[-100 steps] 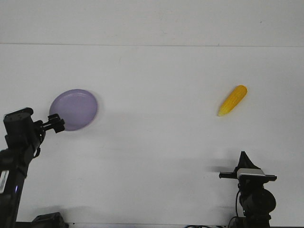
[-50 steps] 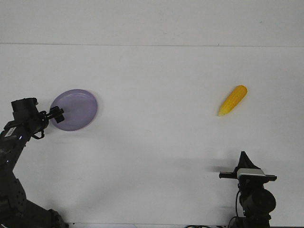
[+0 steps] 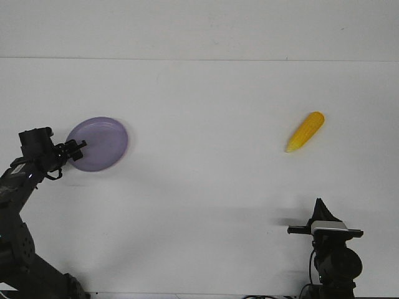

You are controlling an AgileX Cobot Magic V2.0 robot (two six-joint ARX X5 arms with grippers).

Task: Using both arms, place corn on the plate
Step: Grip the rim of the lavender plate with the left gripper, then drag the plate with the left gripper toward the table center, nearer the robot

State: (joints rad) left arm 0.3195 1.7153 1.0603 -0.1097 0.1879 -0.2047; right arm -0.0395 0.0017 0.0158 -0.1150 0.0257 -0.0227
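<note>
Your left gripper [image 3: 76,149] sits at the plate's [image 3: 100,142] left rim, near the left edge of the table — its tips overlap the rim in the front view, but you can't tell from here how far the fingers are apart or whether they actually pinch the rim. The right gripper [image 3: 320,205] is down by the near edge toward the right corner, pointing up the table, holding nothing; its tip reads as one point, but the gap isn't really visible, so call that unknown too.

The corn [image 3: 305,131] lies flat on the bare table [image 3: 206,180] on the right side, about midway between near and far edges, well apart from both the plate and the right gripper. It's angled, pale pointed tip toward you, fat end toward the far right corner.

Handling guess: light, stiff, smooth and round — likely to roll or squirt out of a pinch. Take it across the thick middle, fingers square to its long axis, not at the taper. Plate looks glossy and light, so it may slide if nudged.
</note>
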